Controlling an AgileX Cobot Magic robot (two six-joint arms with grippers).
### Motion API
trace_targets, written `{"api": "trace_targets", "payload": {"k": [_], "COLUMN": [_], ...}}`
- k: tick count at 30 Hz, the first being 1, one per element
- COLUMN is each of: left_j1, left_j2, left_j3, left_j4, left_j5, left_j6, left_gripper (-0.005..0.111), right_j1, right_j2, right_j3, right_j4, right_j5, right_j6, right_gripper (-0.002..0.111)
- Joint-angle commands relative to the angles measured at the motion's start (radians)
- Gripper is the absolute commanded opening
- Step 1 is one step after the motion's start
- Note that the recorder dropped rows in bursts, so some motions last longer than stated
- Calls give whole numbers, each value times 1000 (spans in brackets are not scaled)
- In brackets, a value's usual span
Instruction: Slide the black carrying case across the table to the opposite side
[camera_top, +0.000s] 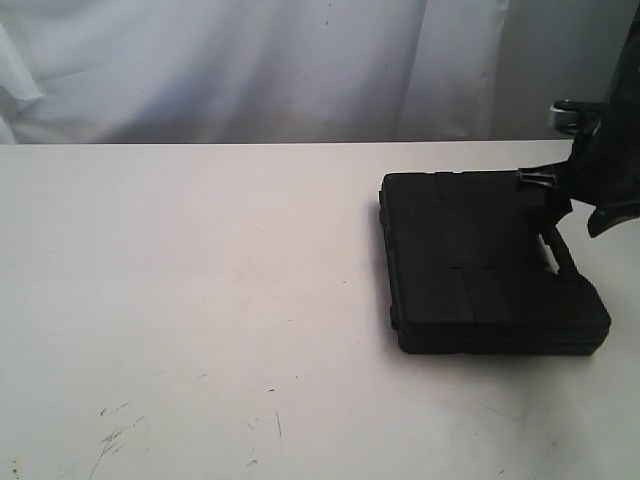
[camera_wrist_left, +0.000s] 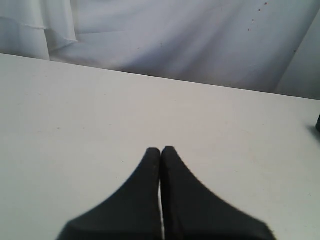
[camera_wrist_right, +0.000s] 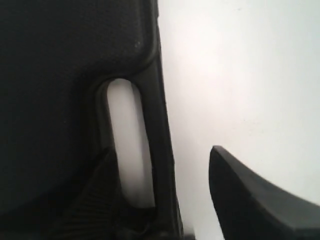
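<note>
The black carrying case lies flat on the right part of the white table, its handle facing the right edge. My right gripper comes down at that handle side and stands open. In the right wrist view its jaws straddle the handle bar: a ridged finger rests over the case body, and the other finger hangs over bare table. My left gripper is shut on nothing, low over empty table; it does not show in the exterior view.
A white curtain hangs behind the table's far edge. Faint dark scratch marks mark the tabletop near the front left. The table stretches wide and bare to the left of the case.
</note>
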Motion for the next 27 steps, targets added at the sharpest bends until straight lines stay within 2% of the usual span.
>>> {"api": "trace_targets", "payload": {"k": [1,4,5,6,10,23,27], "left_j1": [1,1,1,1,1,1,1], "left_j2": [-5,-5,-5,-5,-5,-5,-5], "left_j3": [4,4,4,4,4,4,4], "left_j4": [4,4,4,4,4,4,4], "left_j5": [-9,-9,-9,-9,-9,-9,-9], "left_j6": [2,2,2,2,-1,2,2], "left_gripper": [0,0,0,0,0,0,0], "right_j1": [-15,-15,-12,-12,9,122,122], "right_j2": [-81,-154,-210,-235,-371,-1010,-1222], "right_j3": [0,0,0,0,52,553,638], "right_j4": [52,68,115,150,232,266,268], "right_j5": [46,69,77,80,39,-309,-313], "right_j6": [19,35,10,-10,-75,-75,-75], "right_gripper": [51,39,26,20,2,0,0]}}
